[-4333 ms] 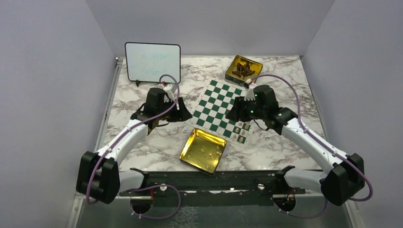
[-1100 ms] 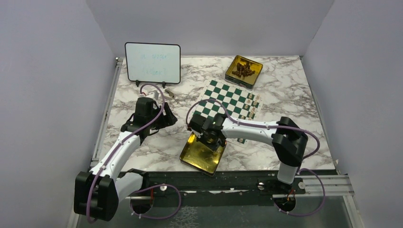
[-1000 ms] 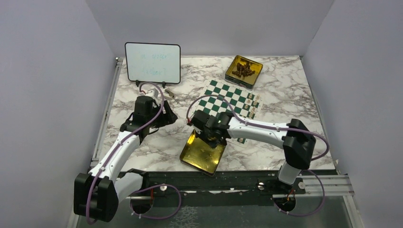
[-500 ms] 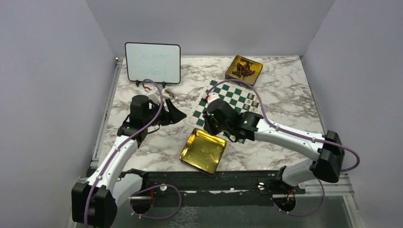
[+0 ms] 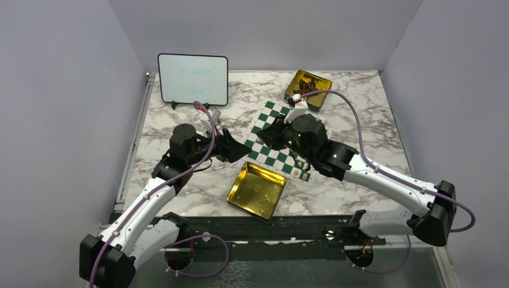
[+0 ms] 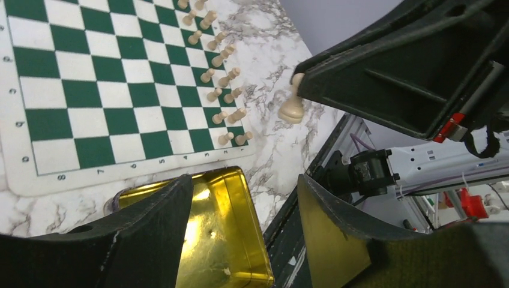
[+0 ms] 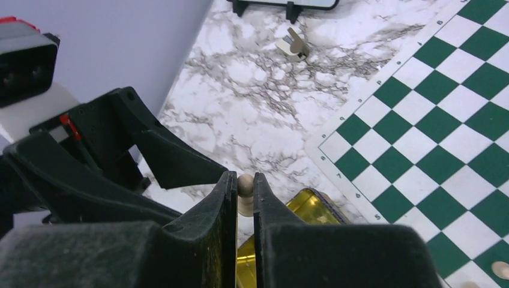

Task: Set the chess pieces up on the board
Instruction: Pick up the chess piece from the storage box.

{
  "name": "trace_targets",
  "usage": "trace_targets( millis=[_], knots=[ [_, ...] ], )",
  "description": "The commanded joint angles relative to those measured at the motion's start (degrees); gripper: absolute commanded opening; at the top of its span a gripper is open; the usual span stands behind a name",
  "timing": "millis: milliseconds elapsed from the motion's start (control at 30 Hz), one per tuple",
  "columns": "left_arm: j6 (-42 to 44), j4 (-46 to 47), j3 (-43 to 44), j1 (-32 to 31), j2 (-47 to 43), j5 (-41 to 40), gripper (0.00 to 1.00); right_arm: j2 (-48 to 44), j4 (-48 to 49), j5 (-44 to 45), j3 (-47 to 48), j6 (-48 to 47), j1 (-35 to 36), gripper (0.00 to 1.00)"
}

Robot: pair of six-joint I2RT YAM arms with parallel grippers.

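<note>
Our right fingers point(image 7: 219, 228) pinch a cream pawn point(image 7: 245, 187) by its head, aloft near a corner of the board point(image 5: 268, 119), seemingly offering it to our left fingers point(image 6: 156, 231), which sit spread and empty alongside

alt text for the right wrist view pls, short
The right pincer is shut on a pale chess piece, held above the marble table. The green and white board lies at right, a gold tin below, and the open left pincer at left.
</note>
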Motion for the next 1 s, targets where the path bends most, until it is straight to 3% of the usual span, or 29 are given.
trace_targets(
  millis=[0,133,433,600,967],
  knots=[
    [4.9,5.97,1.93,-4.94,-1.56,-6.09,0.66,-3.15,8.58,2.23,-3.24,6.4,-0.01,0.03],
    [6.51,7.43,0.99,-7.68,-0.84,-9.75,0.67,-3.86,10.96,3.17,-4.82,8.7,-0.02,0.03],
    [8.68,8.33,0.28,-8.57,-0.56,-10.61,0.71,-5.81,19.67,2.59,-10.67,13.29,-0.1,0.02],
    [8.75,13.29,-1.1,-8.66,-0.82,-9.62,0.72,-6.43,23.65,1.69,-12.79,15.75,-0.1,0.01],
    [11.48,13.31,-0.08,-8.83,1.07,-10.82,0.73,-7.37,26.16,0.16,-14.84,17.88,-0.1,0.01]
  ],
)
